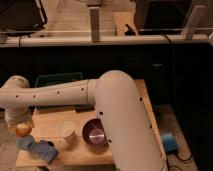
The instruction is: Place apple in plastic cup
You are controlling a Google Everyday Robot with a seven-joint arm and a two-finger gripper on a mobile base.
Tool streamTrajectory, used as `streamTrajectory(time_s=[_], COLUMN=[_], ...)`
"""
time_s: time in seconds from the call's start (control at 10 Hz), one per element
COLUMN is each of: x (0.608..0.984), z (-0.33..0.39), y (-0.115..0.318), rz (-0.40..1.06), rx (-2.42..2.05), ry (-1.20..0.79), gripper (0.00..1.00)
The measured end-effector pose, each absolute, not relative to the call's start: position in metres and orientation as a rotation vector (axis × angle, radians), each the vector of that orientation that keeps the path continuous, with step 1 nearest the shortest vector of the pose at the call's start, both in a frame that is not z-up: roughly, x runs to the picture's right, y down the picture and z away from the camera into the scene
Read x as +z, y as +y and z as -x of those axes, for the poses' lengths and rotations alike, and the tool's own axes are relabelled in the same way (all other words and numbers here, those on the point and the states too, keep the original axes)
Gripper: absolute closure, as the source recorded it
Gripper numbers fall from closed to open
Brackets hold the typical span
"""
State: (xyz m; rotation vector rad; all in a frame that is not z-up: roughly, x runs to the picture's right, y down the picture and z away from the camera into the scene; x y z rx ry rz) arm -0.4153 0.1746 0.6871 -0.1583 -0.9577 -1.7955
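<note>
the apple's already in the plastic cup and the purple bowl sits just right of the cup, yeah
Not quite. The camera view shows the apple at the end effector, left of the plastic cup, not in it. The purple bowl does sit just right of the cup.

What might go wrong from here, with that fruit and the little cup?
1. The apple is at the pincer, near the left edge of the table; if it drops there, it may roll off.
2. The plastic cup looks barely wider than the apple, so a slightly off release could tip it or bounce the fruit out.
3. The purple bowl stands close beside the cup; the apple might land there instead.
</note>
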Motion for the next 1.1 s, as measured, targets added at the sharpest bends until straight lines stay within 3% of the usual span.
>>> streamTrajectory(time_s=[0.6,1.1], x=[0.676,0.671], z=[0.423,0.425], y=[0.180,0.187], rz=[0.152,0.232], rx=[-1.848,-1.920], ry=[-1.072,-1.111], gripper=[0.99,0.49])
